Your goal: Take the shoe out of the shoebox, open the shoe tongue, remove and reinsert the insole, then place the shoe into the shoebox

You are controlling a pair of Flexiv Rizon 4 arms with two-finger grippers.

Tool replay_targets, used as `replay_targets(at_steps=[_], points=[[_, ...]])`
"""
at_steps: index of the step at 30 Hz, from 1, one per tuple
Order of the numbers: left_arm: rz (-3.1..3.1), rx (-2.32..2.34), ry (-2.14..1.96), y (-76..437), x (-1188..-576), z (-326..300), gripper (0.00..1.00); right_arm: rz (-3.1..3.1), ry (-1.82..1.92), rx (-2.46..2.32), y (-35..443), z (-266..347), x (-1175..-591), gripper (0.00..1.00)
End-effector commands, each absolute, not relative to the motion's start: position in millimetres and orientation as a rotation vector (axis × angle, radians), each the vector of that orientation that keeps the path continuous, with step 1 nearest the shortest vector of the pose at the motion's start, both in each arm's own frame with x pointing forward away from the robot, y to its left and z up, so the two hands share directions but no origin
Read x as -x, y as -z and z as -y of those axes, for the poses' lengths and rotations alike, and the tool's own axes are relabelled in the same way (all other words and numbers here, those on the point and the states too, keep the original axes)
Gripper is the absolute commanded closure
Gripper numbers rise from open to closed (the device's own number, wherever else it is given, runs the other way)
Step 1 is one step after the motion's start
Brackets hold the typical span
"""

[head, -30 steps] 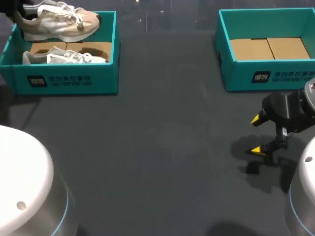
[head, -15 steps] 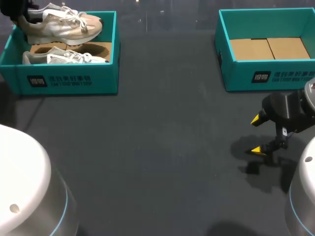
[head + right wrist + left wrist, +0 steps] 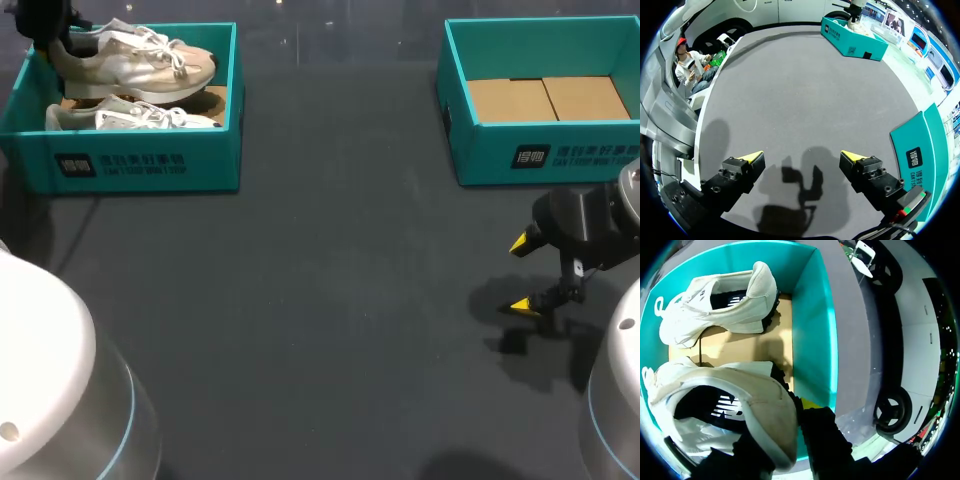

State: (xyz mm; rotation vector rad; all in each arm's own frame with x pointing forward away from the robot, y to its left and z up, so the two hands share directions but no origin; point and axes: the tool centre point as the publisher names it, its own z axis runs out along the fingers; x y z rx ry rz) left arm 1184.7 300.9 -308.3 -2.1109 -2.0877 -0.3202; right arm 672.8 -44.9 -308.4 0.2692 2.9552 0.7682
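The left teal shoebox [image 3: 150, 165] at the back left holds a white shoe [image 3: 130, 117] lying on its cardboard floor. A second beige-white shoe [image 3: 140, 60] hangs above the box, toe toward the right. My left gripper [image 3: 45, 28] is shut on its heel. In the left wrist view the held shoe [image 3: 735, 400] fills the foreground, its heel collar pinched in my left gripper [image 3: 790, 412]; the other shoe [image 3: 720, 302] lies ahead in the box [image 3: 815, 330]. My right gripper [image 3: 525, 275] hovers open over bare table at the right, fingers [image 3: 752, 159] wide apart and empty.
A second teal shoebox [image 3: 545, 160] stands at the back right, holding only its cardboard floor; its wall [image 3: 920, 150] is close beside my right gripper. The dark table [image 3: 320, 300] spreads between the two boxes. My arm bases sit at both front corners.
The held shoe has shifted to the right above the left box, with its toe dropping a little. The left arm's base has slid down and left. The right arm is still.
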Motion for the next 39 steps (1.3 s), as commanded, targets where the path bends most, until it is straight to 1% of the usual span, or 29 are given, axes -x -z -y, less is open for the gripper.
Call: replay_targets(at_steps=[1,39], points=[[2.08,2.106,0.31,312.8,-1188.8,-299.7,1.0,-2.954,-0.765,-0.269,308.5,44.9,-671.4,0.0],[2.083,2.008,0.236,356.9,-1184.1,-298.1,1.0,-2.954,-0.765,-0.269,308.5,44.9,-671.4,0.0]])
